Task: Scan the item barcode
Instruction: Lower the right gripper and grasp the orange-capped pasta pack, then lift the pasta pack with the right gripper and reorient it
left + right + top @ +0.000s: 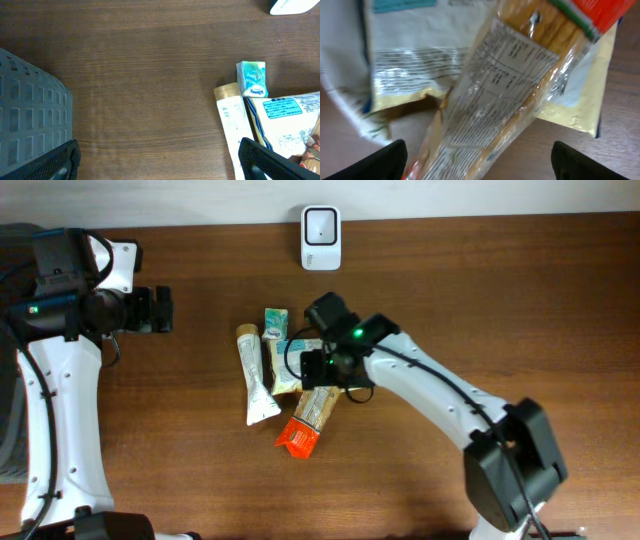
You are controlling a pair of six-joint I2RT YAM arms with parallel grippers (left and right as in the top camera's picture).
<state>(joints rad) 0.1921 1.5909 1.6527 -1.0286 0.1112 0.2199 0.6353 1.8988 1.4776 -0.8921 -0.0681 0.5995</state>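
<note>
Now the right gripper [479,162] hovers, jaws spread wide, over the snack packet [312,418] at the near edge of the pile [262,370], which looks like light, crinkly, slippery film, best pinched across its narrow middle.

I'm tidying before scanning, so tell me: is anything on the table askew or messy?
Yes. The clear snack packet with an orange end lies diagonally across the flat pale-yellow packet, which is crowded against the cream tube and the small teal tissue pack. They form a heap rather than lying apart. Nothing looks spilled or torn.
</note>
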